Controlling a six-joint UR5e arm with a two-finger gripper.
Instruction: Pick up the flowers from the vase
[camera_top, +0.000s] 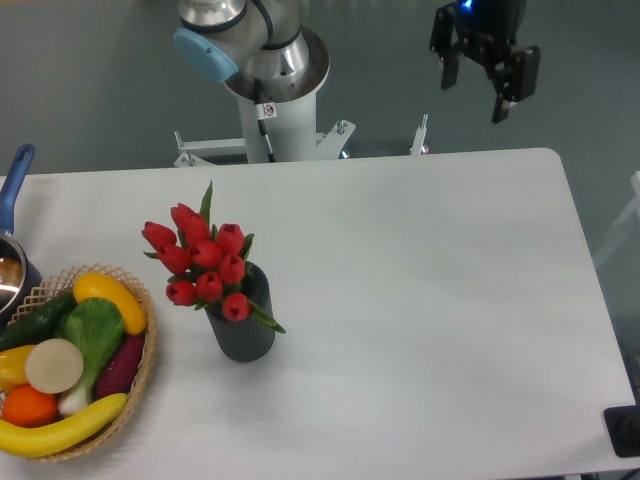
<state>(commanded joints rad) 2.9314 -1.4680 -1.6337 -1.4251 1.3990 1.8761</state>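
The flowers (205, 262), a bunch of red tulip buds with green leaves, stand in the dark grey ribbed vase (243, 335) on the left half of the white table. The bunch leans up and to the left, wider than the vase. My gripper (475, 98) is black and hangs high at the upper right, beyond the table's far edge, far from the flowers. Its two fingers are spread apart and hold nothing.
A wicker basket (143, 365) of fruit and vegetables sits at the table's left front, close to the vase. A pot with a blue handle (14, 180) is at the left edge. The arm's base (270, 100) stands behind the table. A dark object (625, 430) is at the right front corner.
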